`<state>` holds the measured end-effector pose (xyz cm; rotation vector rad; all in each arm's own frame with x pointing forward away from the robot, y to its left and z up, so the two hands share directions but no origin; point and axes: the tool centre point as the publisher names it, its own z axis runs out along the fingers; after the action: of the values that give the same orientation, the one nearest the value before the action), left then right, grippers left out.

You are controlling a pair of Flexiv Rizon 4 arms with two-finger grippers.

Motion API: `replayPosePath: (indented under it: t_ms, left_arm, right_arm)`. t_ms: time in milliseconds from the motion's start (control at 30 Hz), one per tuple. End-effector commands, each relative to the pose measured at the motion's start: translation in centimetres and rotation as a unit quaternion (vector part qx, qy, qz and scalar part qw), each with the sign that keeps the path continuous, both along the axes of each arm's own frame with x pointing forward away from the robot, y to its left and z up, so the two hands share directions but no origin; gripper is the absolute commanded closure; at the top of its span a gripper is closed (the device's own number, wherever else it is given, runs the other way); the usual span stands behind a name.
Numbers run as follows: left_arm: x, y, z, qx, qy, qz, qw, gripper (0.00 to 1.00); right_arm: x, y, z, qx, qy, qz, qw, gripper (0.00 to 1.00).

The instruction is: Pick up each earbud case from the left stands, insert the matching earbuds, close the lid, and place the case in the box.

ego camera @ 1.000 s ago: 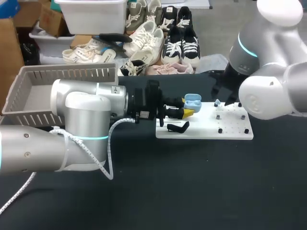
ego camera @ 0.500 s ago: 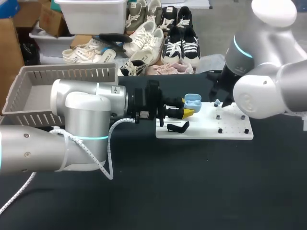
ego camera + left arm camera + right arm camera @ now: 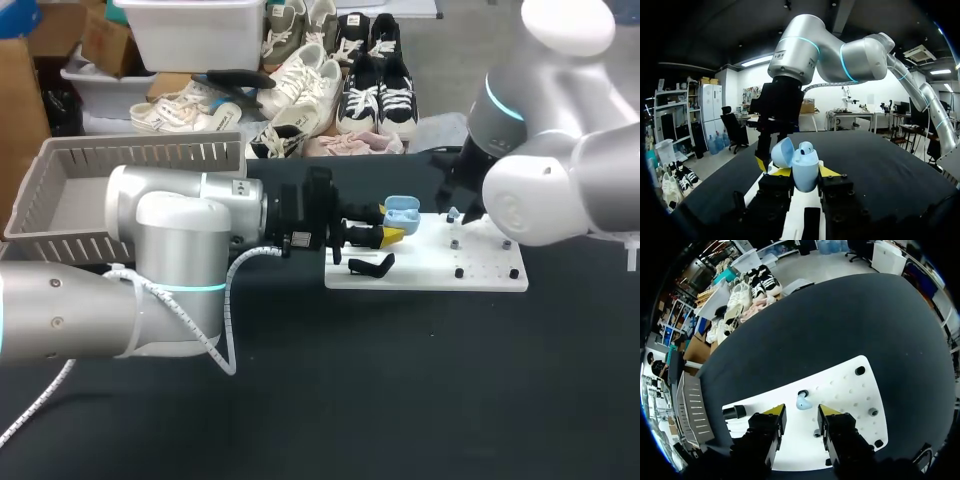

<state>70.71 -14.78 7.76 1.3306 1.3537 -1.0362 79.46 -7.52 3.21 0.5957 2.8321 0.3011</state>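
Observation:
A light blue earbud case [image 3: 401,211] hangs open above the left end of the white board [image 3: 480,279], with my left gripper [image 3: 393,234] shut on its body. In the left wrist view the case [image 3: 805,170] has its lid tipped back and one earbud [image 3: 806,147] seated inside, between that gripper's [image 3: 801,173] yellow tips. My right gripper [image 3: 801,411] is open over the board [image 3: 850,400]. A pale blue earbud [image 3: 802,402] stands there in the gap between its tips, touching neither. In the head view that gripper [image 3: 456,212] is just right of the case.
A black stand [image 3: 371,265] lies on the board's left end, with small black pegs [image 3: 459,272] further right. The grey slotted basket [image 3: 60,205] sits at the table's left behind my left arm. In the right wrist view it [image 3: 690,407] lies to the left of the board.
My right arm has shifted only slightly over the earbud on the board, its fingers drawing in a little. The left arm and the case have not moved.

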Motion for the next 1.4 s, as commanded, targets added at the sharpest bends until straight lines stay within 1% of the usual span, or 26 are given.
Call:
replayPosePath:
  t_ms: [33,267,567,733,800,833,1000,1133,1167,1200,1233,1300,1400]
  left_arm:
    - [-0.16,0.00,-0.04,-0.001,-0.001,0.003,1.000,1.00]
    - [-0.16,0.00,-0.04,-0.001,-0.001,0.003,1.000,1.00]
    - [-0.16,0.00,-0.04,-0.001,-0.001,0.003,1.000,1.00]
    - [-0.16,0.00,-0.04,-0.001,-0.001,0.003,1.000,1.00]
    - [-0.16,0.00,-0.04,-0.001,-0.001,0.003,1.000,1.00]
    - [-0.16,0.00,-0.04,-0.001,-0.001,0.003,1.000,1.00]
    - [-0.16,0.00,-0.04,-0.001,-0.001,0.003,1.000,1.00]
    - [-0.16,0.00,-0.04,-0.001,-0.001,0.003,1.000,1.00]
    - [-0.16,0.00,-0.04,-0.001,-0.001,0.003,1.000,1.00]
    - [-0.16,0.00,-0.04,-0.001,-0.001,0.003,1.000,1.00]
    - [-0.16,0.00,-0.04,-0.001,-0.001,0.003,1.000,1.00]
    - [-0.16,0.00,-0.04,-0.001,-0.001,0.003,1.000,1.00]
    - [-0.16,0.00,-0.04,-0.001,-0.001,0.003,1.000,1.00]
  right_arm:
    - [0.34,0.18,-0.14,-0.001,0.004,0.000,1.000,0.62]
    - [0.43,0.08,-0.45,0.001,0.007,-0.002,1.000,0.62]
    - [0.55,0.08,-0.74,-0.001,0.011,-0.002,1.000,0.67]
    - [0.61,0.11,-0.76,0.000,0.012,-0.001,1.000,0.73]
    - [0.62,0.11,-0.76,-0.001,0.011,-0.001,1.000,0.80]
    - [0.64,0.11,-0.76,-0.001,0.011,-0.002,1.000,0.82]
    - [0.71,0.04,-0.81,-0.001,0.012,-0.003,1.000,0.83]
    - [0.73,0.01,-0.90,-0.002,0.013,-0.003,1.000,0.86]
    - [0.74,-0.01,-0.92,-0.002,0.014,-0.004,1.000,0.89]
    - [0.74,-0.01,-0.93,-0.002,0.014,-0.004,1.000,0.96]
    - [0.74,-0.01,-0.94,-0.002,0.015,-0.004,1.000,1.00]
    - [0.74,-0.05,-0.86,-0.002,0.015,-0.005,1.000,1.00]
    - [0.34,-0.29,-0.08,0.003,0.012,-0.007,1.000,1.00]
